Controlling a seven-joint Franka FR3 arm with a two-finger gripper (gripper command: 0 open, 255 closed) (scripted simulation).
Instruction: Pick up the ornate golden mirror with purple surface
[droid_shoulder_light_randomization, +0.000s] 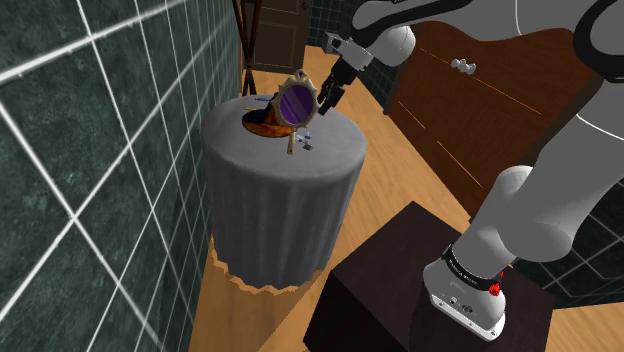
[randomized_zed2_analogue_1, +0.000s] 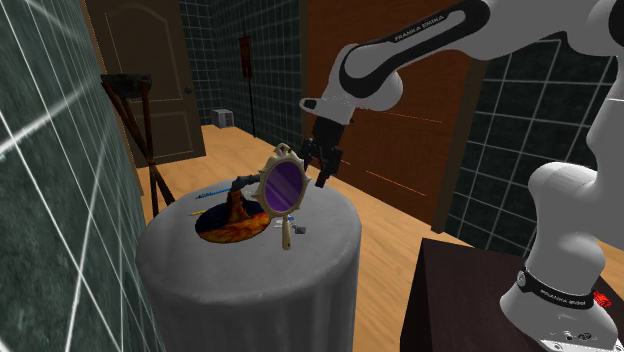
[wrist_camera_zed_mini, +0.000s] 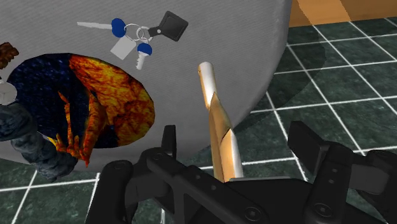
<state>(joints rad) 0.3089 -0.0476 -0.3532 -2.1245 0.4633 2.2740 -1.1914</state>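
The hand has its two black fingers spread apart. The golden mirror runs edge-on between them, and neither finger appears to touch it. In the second exterior view the mirror stands nearly upright just beside the hand, purple face away from it, handle tip down on the grey draped counter. Beyond the fingertips lies a bunch of blue-headed keys, and a flame-patterned piece sits off to one side. The arm's upper link reads "FRANKA EMIKA".
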